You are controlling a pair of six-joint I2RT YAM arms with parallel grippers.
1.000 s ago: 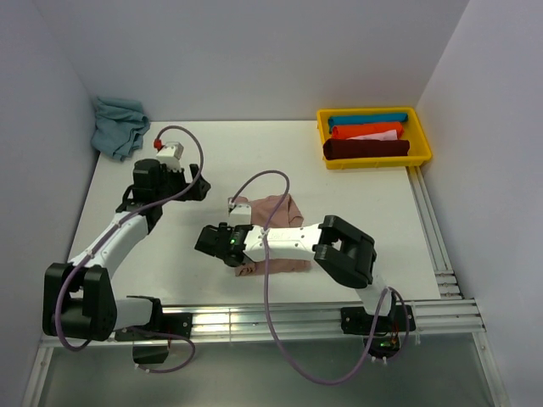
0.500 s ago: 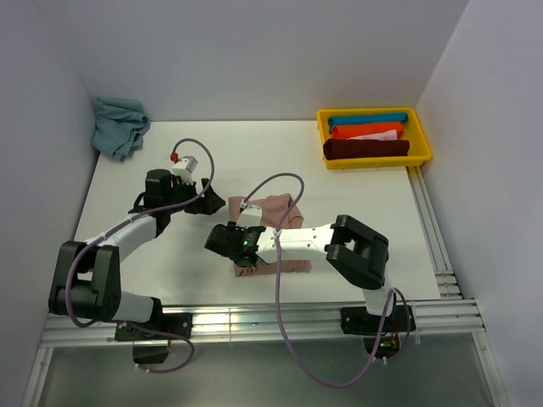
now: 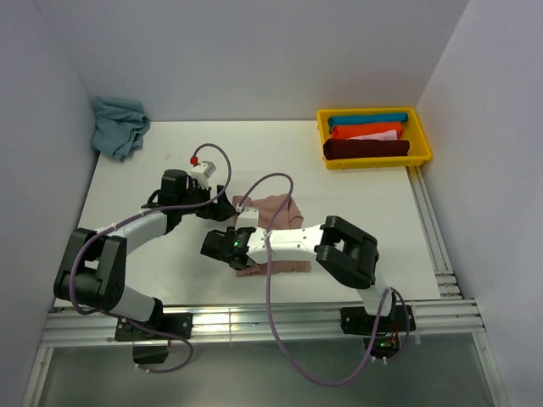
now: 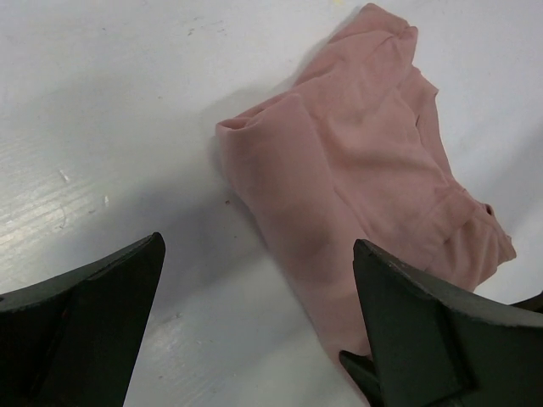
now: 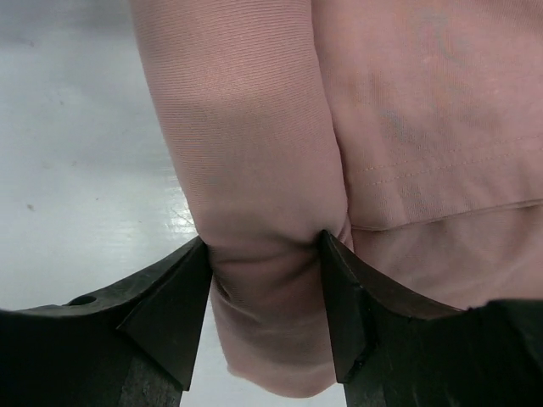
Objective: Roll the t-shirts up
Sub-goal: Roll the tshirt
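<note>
Item: pink t-shirt [image 3: 276, 210], part-rolled, lying at the centre of the table [image 3: 365, 199]. Right gripper [image 5: 265, 305] is clamped across the thick rolled end at lower centre; left gripper [image 4: 259, 246] is spread wide and empty, poised just left of the shirt's upper end. Risk: the roll is pinched at one end only, so turning it may skew or unwind the free end, or drag the soft cloth instead of rolling it.

A t-shirt [image 3: 276, 208] lies mid-bench [image 3: 212, 153]; a tray [image 3: 422, 136] holding rolled t-shirts [image 3: 366, 149] sits behind right, a crumpled cloth [image 3: 119, 125] behind left.
</note>
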